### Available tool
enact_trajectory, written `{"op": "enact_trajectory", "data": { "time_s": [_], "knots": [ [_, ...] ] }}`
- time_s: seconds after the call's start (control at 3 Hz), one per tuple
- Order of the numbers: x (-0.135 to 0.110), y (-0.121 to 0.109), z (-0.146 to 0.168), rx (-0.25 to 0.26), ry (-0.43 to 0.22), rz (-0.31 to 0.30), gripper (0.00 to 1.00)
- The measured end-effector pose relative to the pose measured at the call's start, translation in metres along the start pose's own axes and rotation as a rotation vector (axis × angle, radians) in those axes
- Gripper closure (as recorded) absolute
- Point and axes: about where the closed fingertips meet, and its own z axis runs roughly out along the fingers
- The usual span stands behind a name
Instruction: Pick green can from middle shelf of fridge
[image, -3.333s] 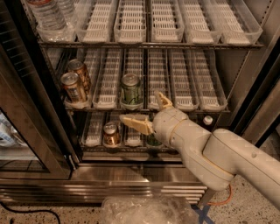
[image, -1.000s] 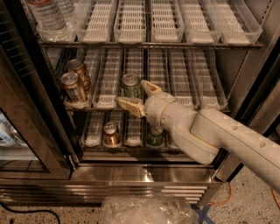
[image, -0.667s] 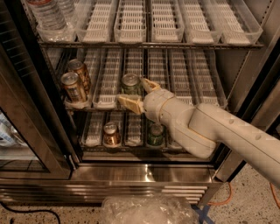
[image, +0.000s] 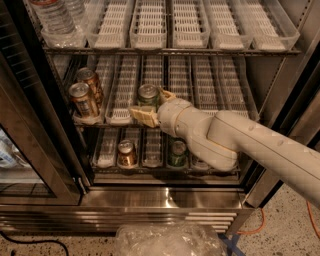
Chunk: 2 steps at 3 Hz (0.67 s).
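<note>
"Where is the gripper (image: 149, 102) now?"

"Inside the fridge (image: 160, 199), at the front of the middle shelf (image: 181, 80). Its two pale fingers (image: 144, 116) are spread apart and hold nothing. One finger lies low, in front and to the left of the green can (image: 148, 93). The other is just at the can's right side."

"And the can itself?"

"It stands upright in its lane tray, near the front edge of that shelf. Two copper cans (image: 83, 99) stand apart from it, further to the left."

"What makes a good grasp here?"

"I think the gripper should go a little deeper first, so that both fingers come beside the can's body. The left finger looks to me too far in front. If it closes like this, it may push the can back along the ribbed strips, or tip it. Then it should close at the middle height of the can, not at the silver top. Also lift a little before pulling out, because the tray seems to have a front wall."

"There is another green one below?"

"Yes, a second green can (image: 177, 152) on the lower shelf (image: 150, 169), under the arm. That one is not asked for."
</note>
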Motion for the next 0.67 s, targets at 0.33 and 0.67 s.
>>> {"op": "enact_trajectory", "data": {
  "time_s": [0.33,0.67],
  "knots": [
    [0.0022,0.007,0.0099,-0.027,0.008,0.003,0.48],
    [0.0029,0.0073,0.0106,-0.028,0.009,0.003,0.72]
  ]
}}
